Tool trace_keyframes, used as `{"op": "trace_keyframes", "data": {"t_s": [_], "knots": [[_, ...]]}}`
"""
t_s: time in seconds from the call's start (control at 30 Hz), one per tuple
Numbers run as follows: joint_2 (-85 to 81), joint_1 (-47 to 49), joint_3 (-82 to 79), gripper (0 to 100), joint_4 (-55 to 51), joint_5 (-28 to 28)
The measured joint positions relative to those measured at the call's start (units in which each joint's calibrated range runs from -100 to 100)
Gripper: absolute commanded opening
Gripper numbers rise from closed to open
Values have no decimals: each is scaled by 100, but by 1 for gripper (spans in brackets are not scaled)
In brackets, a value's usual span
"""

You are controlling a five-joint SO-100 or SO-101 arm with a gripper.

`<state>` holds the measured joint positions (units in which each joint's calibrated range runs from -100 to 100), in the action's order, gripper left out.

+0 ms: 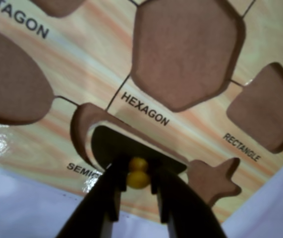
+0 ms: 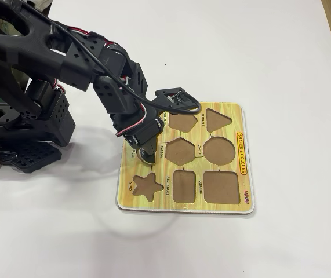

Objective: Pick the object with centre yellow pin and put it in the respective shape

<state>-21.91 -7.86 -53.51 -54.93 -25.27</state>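
Working left to right in the wrist view, your brown semicircle cutout [image 1: 84,124] in the glossy yellow wood-grain puzzle board [image 1: 191,126] shows bare floor along its left curve. The flat dark semicircle piece [image 1: 109,144] looks only partly seated. The black two-finger gripper [image 1: 138,181] is pinched on its round yellow knob [image 1: 138,171]. Let go now and the piece may ride the rim and tilt.

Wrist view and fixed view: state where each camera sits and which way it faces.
Wrist view: rides behind the gripper, looking down onto the puzzle board; both fingers show, closed on the yellow knob.
Fixed view: high, angled down at the white table; part of the arm shows.
Shared: the board, its hexagon cutout and the gripper.
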Motion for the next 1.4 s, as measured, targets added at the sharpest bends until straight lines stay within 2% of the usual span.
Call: {"op": "trace_keyframes", "data": {"t_s": [1.4], "knots": [[0, 159, -63, 1, 129, -10]]}}
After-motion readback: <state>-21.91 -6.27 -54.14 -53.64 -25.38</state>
